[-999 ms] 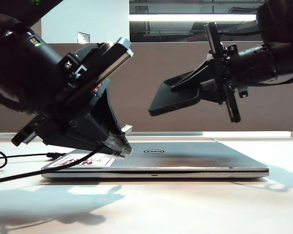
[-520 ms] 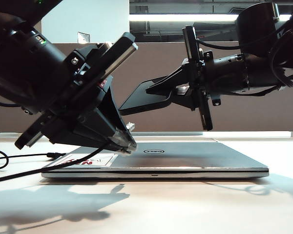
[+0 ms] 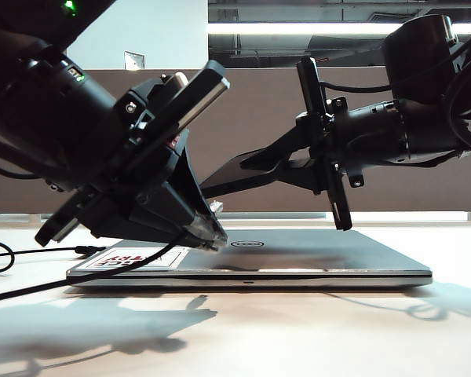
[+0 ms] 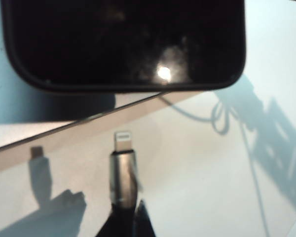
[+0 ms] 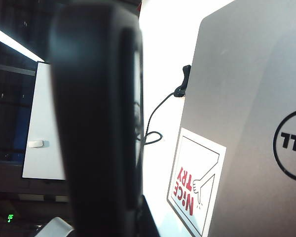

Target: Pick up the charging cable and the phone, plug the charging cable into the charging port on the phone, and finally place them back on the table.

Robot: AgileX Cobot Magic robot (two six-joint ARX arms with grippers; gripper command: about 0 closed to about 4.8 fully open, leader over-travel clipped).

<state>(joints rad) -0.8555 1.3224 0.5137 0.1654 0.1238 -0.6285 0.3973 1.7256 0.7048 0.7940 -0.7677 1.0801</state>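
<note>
Both picked up: left gripper (image 3: 208, 236) clenched on charging cable (image 4: 122, 170), right gripper (image 3: 286, 166) grasping phone (image 4: 123, 42) above laptop (image 3: 298, 255). Plug near port, not inserted; placing on bench (image 3: 298, 330) left.

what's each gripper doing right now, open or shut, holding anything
left gripper: shut on the charging cable, just above the laptop.
right gripper: shut on the phone, in the air.
</note>
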